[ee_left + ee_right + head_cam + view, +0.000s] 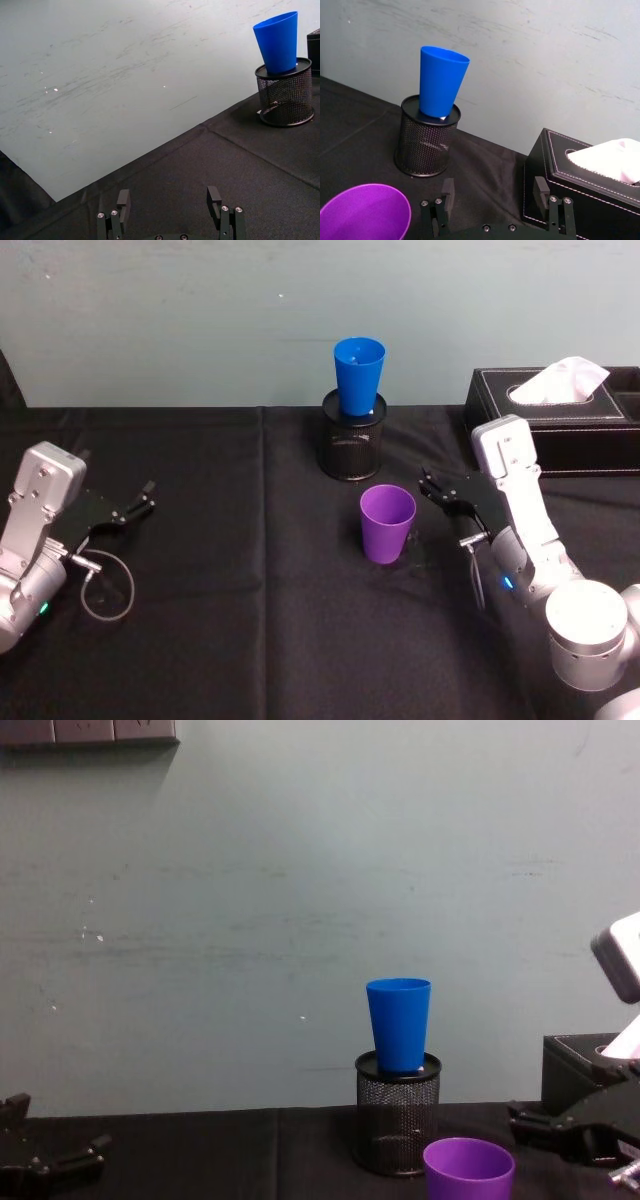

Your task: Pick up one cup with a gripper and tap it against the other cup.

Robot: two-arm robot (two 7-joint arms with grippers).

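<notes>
Right pincer (432,486) (jaws spread, empty) hovers just beside the upright purple cup (387,523).

Both arms were silver-grey with boxy white wrist housings, small lit rings and thin looping cables; the left gripper (143,497) and right gripper (432,485) were black, silver-screwed

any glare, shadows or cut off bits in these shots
Head view: even light, the purple cup casts a faint shadow on the black cloth. Left wrist view: small bright specks on the wall, the blue cup sharp. Right wrist view: the purple cup is cropped at the frame's corner. Chest view: the purple cup is cut off at the bottom edge, and the right pincer is dark against the cloth.
</notes>
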